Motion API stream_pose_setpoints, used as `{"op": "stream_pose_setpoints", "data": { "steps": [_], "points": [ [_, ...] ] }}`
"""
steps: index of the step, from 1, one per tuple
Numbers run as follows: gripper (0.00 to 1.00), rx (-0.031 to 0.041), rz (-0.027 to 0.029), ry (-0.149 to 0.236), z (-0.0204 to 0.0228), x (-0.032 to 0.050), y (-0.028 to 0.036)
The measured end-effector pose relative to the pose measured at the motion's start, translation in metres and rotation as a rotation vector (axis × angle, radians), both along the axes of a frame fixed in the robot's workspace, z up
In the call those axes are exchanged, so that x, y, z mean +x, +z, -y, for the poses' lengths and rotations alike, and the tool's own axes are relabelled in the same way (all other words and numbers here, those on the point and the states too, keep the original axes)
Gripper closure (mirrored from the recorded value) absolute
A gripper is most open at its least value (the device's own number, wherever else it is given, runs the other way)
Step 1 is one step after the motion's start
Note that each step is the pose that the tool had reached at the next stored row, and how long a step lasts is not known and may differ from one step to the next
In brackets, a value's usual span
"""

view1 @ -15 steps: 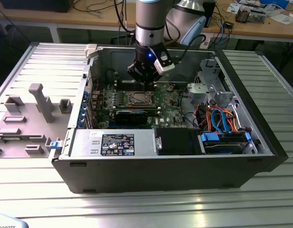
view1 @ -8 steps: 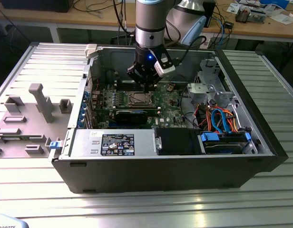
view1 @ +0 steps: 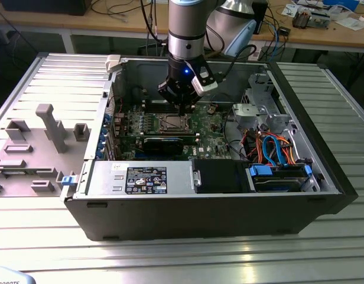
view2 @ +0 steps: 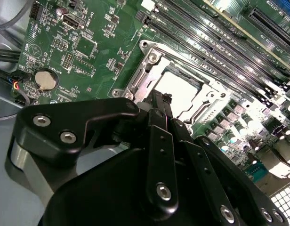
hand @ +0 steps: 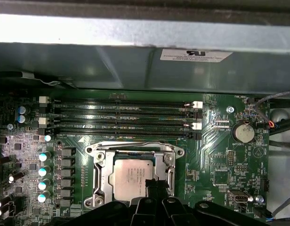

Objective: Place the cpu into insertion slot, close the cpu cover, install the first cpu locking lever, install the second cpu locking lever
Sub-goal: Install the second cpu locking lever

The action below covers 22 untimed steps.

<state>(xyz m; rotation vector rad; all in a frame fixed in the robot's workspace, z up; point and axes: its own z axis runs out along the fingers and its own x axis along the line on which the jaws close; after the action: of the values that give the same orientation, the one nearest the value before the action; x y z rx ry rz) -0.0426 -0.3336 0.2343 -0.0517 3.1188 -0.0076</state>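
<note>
The cpu (hand: 132, 175) lies flat in the socket on the green motherboard, its silver-grey top showing through the window of the cpu cover (hand: 96, 175), which lies down flat around it. The cpu (view2: 177, 88) and the cpu cover (view2: 135, 81) also appear in the second wrist view. My gripper (hand: 157, 186) is shut, with its black fingertips together just over the socket's edge on the side toward the coin battery (hand: 243, 133). Its tip (view2: 160, 100) partly hides that edge of the frame. In the exterior view the gripper (view1: 183, 110) hangs inside the open computer case, right above the socket (view1: 172, 123).
Memory slots (hand: 121, 117) run beside the socket, with the case wall (hand: 145, 70) close behind them. A long black card (view1: 164, 144), the power supply (view1: 146, 178) and a drive cage with blue and orange cables (view1: 276, 151) fill the case. A grey fixture tray (view1: 34, 148) sits at the exterior view's left.
</note>
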Motion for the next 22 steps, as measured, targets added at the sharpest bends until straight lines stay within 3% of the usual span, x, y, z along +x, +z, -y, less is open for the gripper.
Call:
{"op": "stream_pose_setpoints", "data": {
  "steps": [8,11,15,16,18,20,22],
  "points": [
    [0.89,0.0,-0.0001,0.0,0.0017,0.0,0.0002],
    [0.89,0.0,-0.0006,0.0,0.0082,0.0,0.0003],
    [0.89,0.0039,-0.0017,0.0,0.02,0.0,0.0003],
    [0.89,0.0083,-0.0031,0.0,0.0221,0.0,0.0003],
    [0.89,0.0468,-0.0106,0.0,0.0249,0.0001,0.0003],
    [0.89,0.061,-0.0158,0.0,0.0257,0.0,0.001],
    [0.89,0.0671,-0.0202,0.0,0.0259,0.0,0.0035]
  ]
}}
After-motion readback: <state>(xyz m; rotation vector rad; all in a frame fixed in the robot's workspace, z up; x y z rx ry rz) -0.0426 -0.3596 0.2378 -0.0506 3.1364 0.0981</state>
